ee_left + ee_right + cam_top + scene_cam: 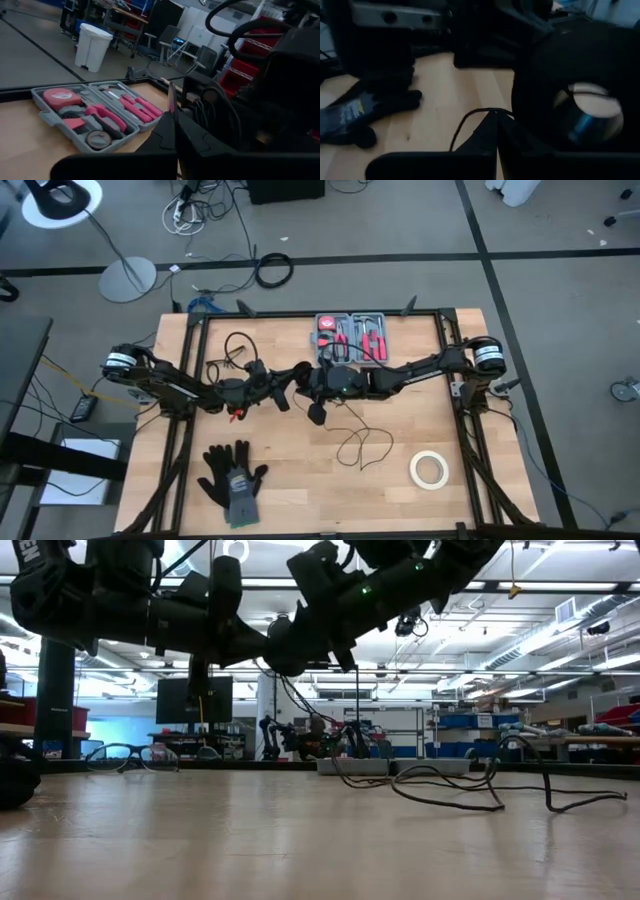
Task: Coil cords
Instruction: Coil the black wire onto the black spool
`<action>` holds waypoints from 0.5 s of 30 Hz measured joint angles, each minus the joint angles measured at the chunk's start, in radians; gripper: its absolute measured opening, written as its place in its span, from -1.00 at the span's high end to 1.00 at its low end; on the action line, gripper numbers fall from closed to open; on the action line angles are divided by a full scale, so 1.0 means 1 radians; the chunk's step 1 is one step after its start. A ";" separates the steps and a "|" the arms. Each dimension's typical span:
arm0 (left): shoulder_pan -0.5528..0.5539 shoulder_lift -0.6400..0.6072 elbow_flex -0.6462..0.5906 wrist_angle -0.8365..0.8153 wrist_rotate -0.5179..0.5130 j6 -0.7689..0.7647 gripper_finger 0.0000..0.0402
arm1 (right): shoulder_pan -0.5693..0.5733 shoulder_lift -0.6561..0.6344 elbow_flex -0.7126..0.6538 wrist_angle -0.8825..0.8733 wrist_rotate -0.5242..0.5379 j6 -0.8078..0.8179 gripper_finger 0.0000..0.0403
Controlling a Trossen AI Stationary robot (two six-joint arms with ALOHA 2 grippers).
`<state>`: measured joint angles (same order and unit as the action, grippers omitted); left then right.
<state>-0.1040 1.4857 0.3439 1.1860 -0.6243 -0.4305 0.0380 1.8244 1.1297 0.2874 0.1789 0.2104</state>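
Observation:
The thin black cord lies in loose loops on the wooden table near the middle [362, 442], also in the low view [450, 795]. Both arms meet above the table's middle. My left gripper [288, 388] is shut, as is my right gripper [316, 392]. Several turns of cord [216, 116] show on the right gripper in the left wrist view. A round black body with a shiny face [587, 116] shows close in the right wrist view; whether it is the cord's puck, I cannot tell. My left gripper is shut with a flat dark thing, seen edge-on, at its fingertips; whether this is part of the cord cannot be seen. The fingers lie about level, pointing toward the table's right. My right gripper pinches the cord between its fingertips. A single strand [470, 118] leaves them and curves down to the table, slack. The fingers point toward the table's left, above the table.
A grey tool case with pink tools [350, 336] stands at the far middle. A white tape roll [428, 468] lies at the near right, black-and-grey gloves [233, 478] at the near left. A thicker cable ring [273, 270] lies on the floor beyond.

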 joint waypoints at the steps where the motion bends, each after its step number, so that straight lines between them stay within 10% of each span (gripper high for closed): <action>1: 0.000 0.000 0.000 0.003 0.005 0.000 1.00 | 0.000 -0.002 0.000 -0.004 0.001 -0.001 0.99; 15: -0.001 0.000 0.000 0.024 0.009 0.003 1.00 | 0.028 0.006 0.000 -0.315 0.116 0.085 1.00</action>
<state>-0.1047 1.4853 0.3443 1.2098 -0.6151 -0.4271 0.0662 1.8303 1.1297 -0.0280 0.2947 0.2953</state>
